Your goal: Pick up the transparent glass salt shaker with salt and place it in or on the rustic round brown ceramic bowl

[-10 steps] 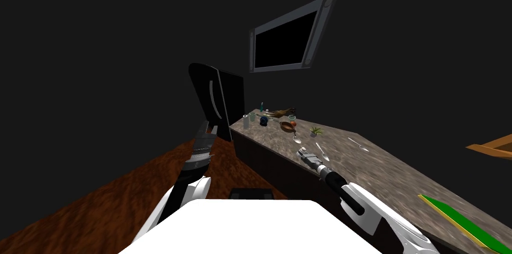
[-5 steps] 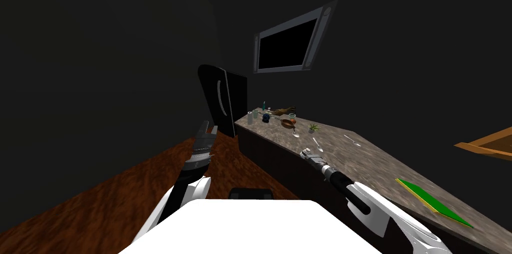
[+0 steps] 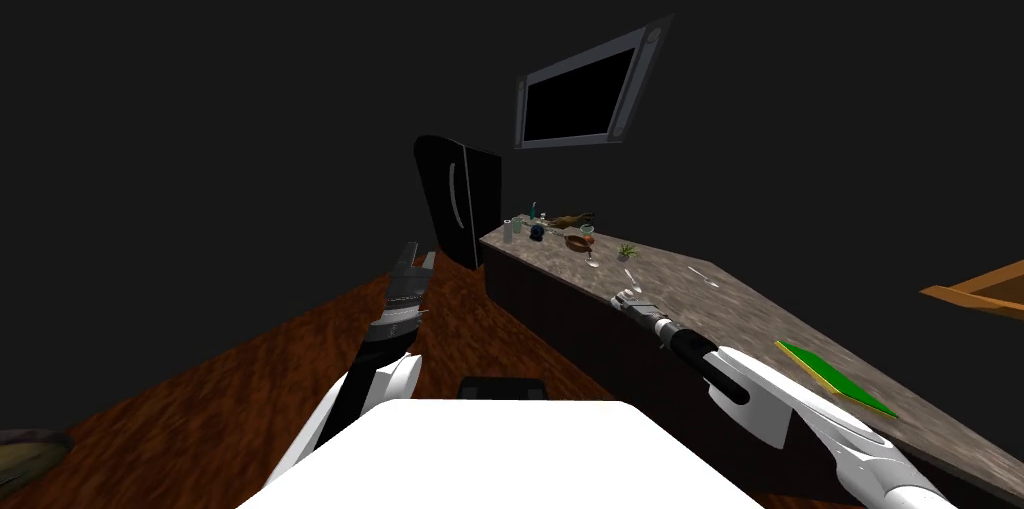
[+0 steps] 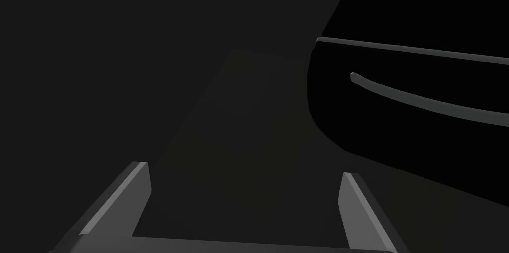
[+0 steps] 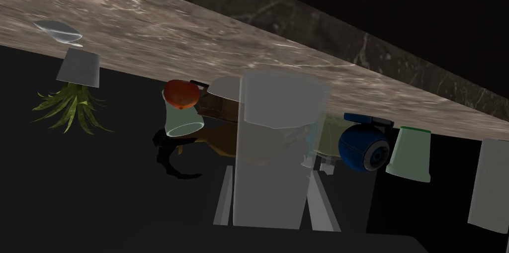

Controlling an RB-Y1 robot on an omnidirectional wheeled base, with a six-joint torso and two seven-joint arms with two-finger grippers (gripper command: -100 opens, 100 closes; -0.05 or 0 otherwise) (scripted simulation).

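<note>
Right gripper (image 5: 271,174): pinching the salt shaker (image 5: 276,116). Both fingers (image 5: 224,200) press the sides of the clear, pale grey cylinder, which lies along them. In the head view this gripper sits over the front edge of the counter (image 3: 720,308), roughly midway along its length. The brown bowl (image 3: 578,242) stands toward the counter's far end, well apart from the held shaker. A red round item (image 5: 181,93) and a pale cup (image 5: 183,122) are just beside the bowl. A small potted plant (image 3: 625,253) stands between the bowl and the gripper, and a blue round object (image 5: 363,148) lies farther along. A green board (image 3: 835,380) lies at the counter's near end. Left gripper (image 4: 243,170): fingers spread, nothing between them. It hangs over the wooden floor (image 3: 250,383), pointing toward a black fridge (image 3: 460,198) at the counter's far end.
</note>
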